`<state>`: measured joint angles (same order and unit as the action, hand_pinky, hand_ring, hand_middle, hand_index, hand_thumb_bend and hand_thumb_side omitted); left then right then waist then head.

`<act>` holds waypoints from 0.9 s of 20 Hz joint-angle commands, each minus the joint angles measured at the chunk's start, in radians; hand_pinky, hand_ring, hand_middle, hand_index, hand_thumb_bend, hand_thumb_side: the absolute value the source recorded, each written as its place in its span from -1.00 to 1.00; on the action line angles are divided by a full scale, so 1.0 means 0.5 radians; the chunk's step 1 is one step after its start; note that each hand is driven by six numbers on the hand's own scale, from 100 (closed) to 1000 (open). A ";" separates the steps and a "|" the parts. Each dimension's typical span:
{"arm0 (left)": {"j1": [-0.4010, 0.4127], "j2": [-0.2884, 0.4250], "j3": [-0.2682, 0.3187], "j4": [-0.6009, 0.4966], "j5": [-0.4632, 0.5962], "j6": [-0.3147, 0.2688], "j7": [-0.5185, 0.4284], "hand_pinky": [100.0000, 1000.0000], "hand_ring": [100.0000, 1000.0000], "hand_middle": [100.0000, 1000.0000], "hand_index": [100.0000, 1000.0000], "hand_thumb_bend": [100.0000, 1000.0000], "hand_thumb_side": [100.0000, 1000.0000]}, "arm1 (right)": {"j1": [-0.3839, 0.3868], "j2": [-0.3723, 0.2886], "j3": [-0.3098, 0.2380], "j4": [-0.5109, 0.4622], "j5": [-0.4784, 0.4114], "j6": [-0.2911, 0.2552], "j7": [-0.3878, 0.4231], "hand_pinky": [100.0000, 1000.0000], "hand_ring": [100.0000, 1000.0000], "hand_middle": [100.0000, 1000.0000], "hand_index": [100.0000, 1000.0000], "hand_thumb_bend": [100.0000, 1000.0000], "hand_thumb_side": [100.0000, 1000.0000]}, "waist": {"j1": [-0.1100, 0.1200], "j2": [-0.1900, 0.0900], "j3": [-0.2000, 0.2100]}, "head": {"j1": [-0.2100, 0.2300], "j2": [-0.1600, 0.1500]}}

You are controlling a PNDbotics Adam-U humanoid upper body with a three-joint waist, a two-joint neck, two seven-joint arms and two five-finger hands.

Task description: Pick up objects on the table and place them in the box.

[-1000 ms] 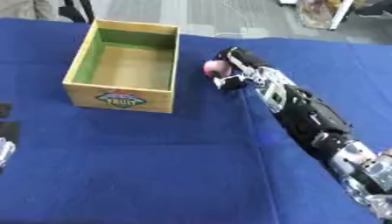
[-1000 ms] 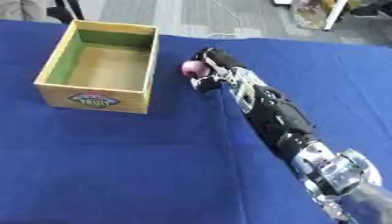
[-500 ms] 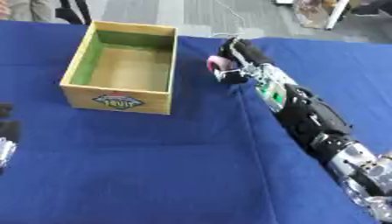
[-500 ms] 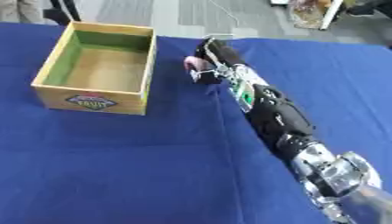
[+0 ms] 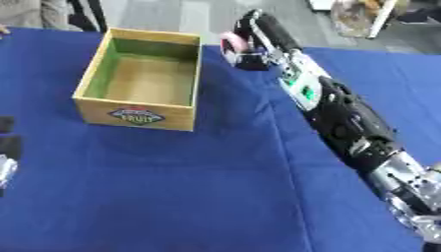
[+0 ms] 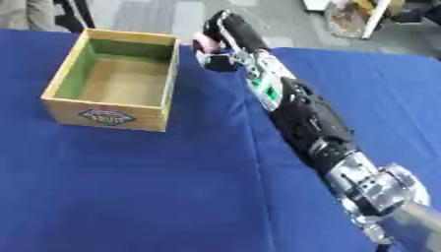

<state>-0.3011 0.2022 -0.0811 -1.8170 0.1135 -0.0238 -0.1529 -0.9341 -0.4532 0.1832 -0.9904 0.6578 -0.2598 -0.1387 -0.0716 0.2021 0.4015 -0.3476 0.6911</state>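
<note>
A wooden box (image 5: 142,81) with green inner walls and a fruit label stands open on the blue table, with nothing visible inside. My right hand (image 5: 254,39) is stretched out just right of the box's far corner, raised above the cloth, its fingers curled round a small pink object (image 5: 231,43). Part of that object is hidden by the fingers. My left hand (image 5: 7,157) shows only at the lower left edge, high over the table.
The blue cloth (image 5: 172,187) covers the whole table. My right forearm (image 5: 353,128) runs diagonally from the lower right. Beyond the far table edge there is grey floor and clutter (image 5: 362,15).
My right hand has lifted the pink object off the cloth and carried it farther from me, up beside the box's far right corner. The box has stayed put.
</note>
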 commanded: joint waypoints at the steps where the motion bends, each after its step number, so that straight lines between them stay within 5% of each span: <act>1: -0.046 0.019 -0.020 -0.054 0.022 -0.001 -0.024 0.21 0.51 -0.01 0.30 -0.53 -1.00 | -0.074 -0.030 0.008 -0.040 -0.028 0.007 0.080 -0.54 -0.15 -0.43 -0.20 -1.00 -0.78 | 0.014 -0.034 0.036 | -0.037 -0.037; 12: -0.120 -0.012 -0.076 -0.087 0.057 0.005 -0.087 0.21 0.51 -0.01 0.30 -0.51 -1.00 | -0.123 0.109 0.012 0.207 0.167 -0.045 0.222 -0.34 -0.01 -0.36 -0.09 -1.00 -0.75 | 0.016 0.038 0.232 | -0.188 -0.094; 14: -0.123 -0.016 -0.080 -0.090 0.056 0.005 -0.091 0.21 0.51 -0.01 0.30 -0.51 -1.00 | -0.117 0.142 0.019 0.246 0.226 -0.060 0.240 -0.25 0.04 -0.30 0.00 -1.00 -0.72 | 0.015 0.047 0.232 | -0.189 -0.096; 15: -0.123 -0.018 -0.081 -0.090 0.056 0.005 -0.093 0.21 0.51 -0.01 0.30 -0.50 -1.00 | -0.112 0.154 0.026 0.263 0.263 -0.070 0.261 -0.06 0.27 -0.13 0.25 -1.00 -0.65 | 0.015 0.049 0.230 | -0.188 -0.095; 16: -0.123 -0.019 -0.082 -0.090 0.055 0.006 -0.094 0.21 0.51 -0.01 0.30 -0.50 -1.00 | -0.108 0.164 0.033 0.277 0.307 -0.085 0.293 -0.03 0.30 -0.10 0.28 -1.00 -0.64 | 0.016 0.050 0.226 | -0.187 -0.095; 17: -0.122 -0.020 -0.082 -0.089 0.055 0.007 -0.094 0.21 0.51 -0.01 0.30 -0.50 -1.00 | -0.106 0.170 0.037 0.283 0.351 -0.102 0.328 0.25 0.56 0.19 0.51 -1.00 -0.58 | 0.017 0.051 0.220 | -0.186 -0.095; 18: -0.121 -0.021 -0.081 -0.089 0.054 0.007 -0.094 0.21 0.51 -0.01 0.30 -0.50 -1.00 | -0.104 0.174 0.034 0.284 0.386 -0.116 0.356 0.25 0.56 0.19 0.51 -1.00 -0.58 | 0.017 0.051 0.215 | -0.185 -0.095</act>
<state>-0.3458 0.1868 -0.1197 -1.8424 0.1362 -0.0197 -0.1960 -0.9674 -0.3566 0.2019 -0.8440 0.8237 -0.3086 0.0225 -0.0716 0.2419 0.5084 -0.4384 0.6562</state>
